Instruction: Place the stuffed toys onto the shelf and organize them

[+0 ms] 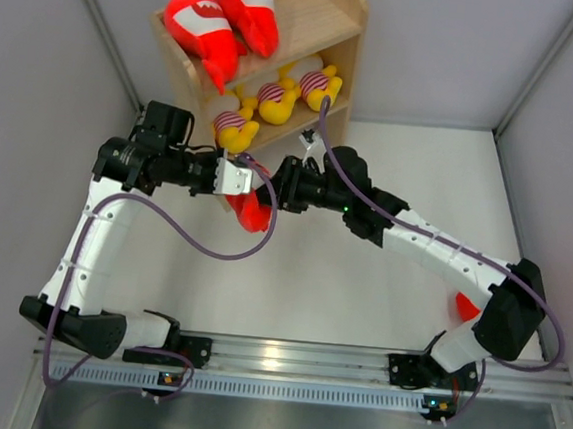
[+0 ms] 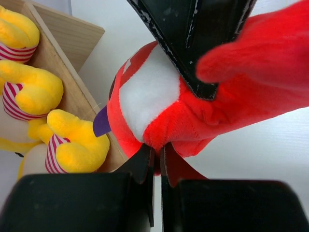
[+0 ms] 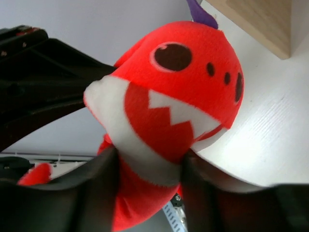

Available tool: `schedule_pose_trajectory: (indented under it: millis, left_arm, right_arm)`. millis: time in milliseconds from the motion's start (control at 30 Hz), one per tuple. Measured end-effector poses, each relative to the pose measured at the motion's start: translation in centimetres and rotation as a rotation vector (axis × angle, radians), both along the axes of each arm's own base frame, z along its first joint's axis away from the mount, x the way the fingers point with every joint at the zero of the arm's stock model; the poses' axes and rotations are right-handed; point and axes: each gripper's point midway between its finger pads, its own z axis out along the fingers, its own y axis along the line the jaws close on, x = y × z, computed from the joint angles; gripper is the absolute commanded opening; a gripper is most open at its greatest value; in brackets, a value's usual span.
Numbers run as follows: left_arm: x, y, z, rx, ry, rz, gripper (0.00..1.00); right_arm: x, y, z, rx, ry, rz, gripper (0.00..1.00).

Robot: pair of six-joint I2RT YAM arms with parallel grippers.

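Red shark plush [image 3: 183, 82] hangs just in front of the shelf [image 1: 319, 17], by its lower tier: left hand [image 2: 157, 151] pinching its fabric, right hand [image 3: 147, 165] clamped around its body.

The white tabletop [image 1: 361, 281] carries the wooden shelf [image 1: 319, 15] at its far left corner. A red shark [image 1: 466, 308] lies near the right edge, close to the near side, mostly hidden behind the right arm [image 1: 434, 250]. A metal rail [image 1: 294, 356] runs along the near edge.
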Motion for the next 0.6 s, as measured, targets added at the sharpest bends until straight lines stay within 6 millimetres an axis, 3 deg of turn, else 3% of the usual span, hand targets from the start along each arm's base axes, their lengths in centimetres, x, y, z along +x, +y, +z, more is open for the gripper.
schedule_pose_trajectory:
  millis: [33, 67, 100, 133, 167, 200, 300, 467, 533, 600]
  left_arm:
    - [0.0, 0.1, 0.0, 0.004, -0.001, 0.004, 0.00]
    - [0.0, 0.2, 0.0, 0.008, -0.003, 0.008, 0.00]
    - [0.0, 0.3, -0.1, 0.012, 0.000, 0.014, 0.00]
    - [0.0, 0.4, -0.2, 0.016, 0.006, 0.020, 0.02]
    - [0.0, 0.5, -0.2, 0.016, 0.010, 0.026, 0.15]
    - [-0.1, 0.5, -0.2, 0.011, 0.019, 0.035, 0.44]
    - [-0.2, 0.4, 0.0, -0.019, 0.057, 0.079, 0.74]
    - [-1.1, 0.0, 2.6, -0.128, 0.126, 0.183, 0.79]
    - [-1.4, 0.1, 4.8, -0.181, 0.124, 0.239, 0.80]
    - [-1.8, 0.3, 7.1, -0.235, 0.105, 0.288, 0.80]
  right_arm:
    - [0.1, 0.3, -0.3, 0.005, 0.012, 0.007, 0.20]
    - [0.1, 0.6, -0.5, 0.006, 0.017, 0.011, 0.10]
    - [0.2, 0.7, -0.6, 0.010, 0.025, 0.012, 0.01]
    - [0.2, 0.8, -0.7, 0.012, 0.026, 0.015, 0.00]
    - [0.2, 0.8, -0.7, 0.012, 0.024, 0.015, 0.00]
    - [0.2, 0.7, -0.6, 0.010, 0.016, 0.013, 0.00]
    - [0.5, -0.1, -0.9, -0.033, -0.028, -0.001, 0.00]
    - [1.3, -2.9, 1.0, -0.075, -0.162, -0.033, 0.00]
    - [2.0, -4.5, 2.8, -0.087, -0.224, -0.057, 0.00]
    - [3.5, -6.2, 5.8, -0.093, -0.302, -0.099, 0.00]
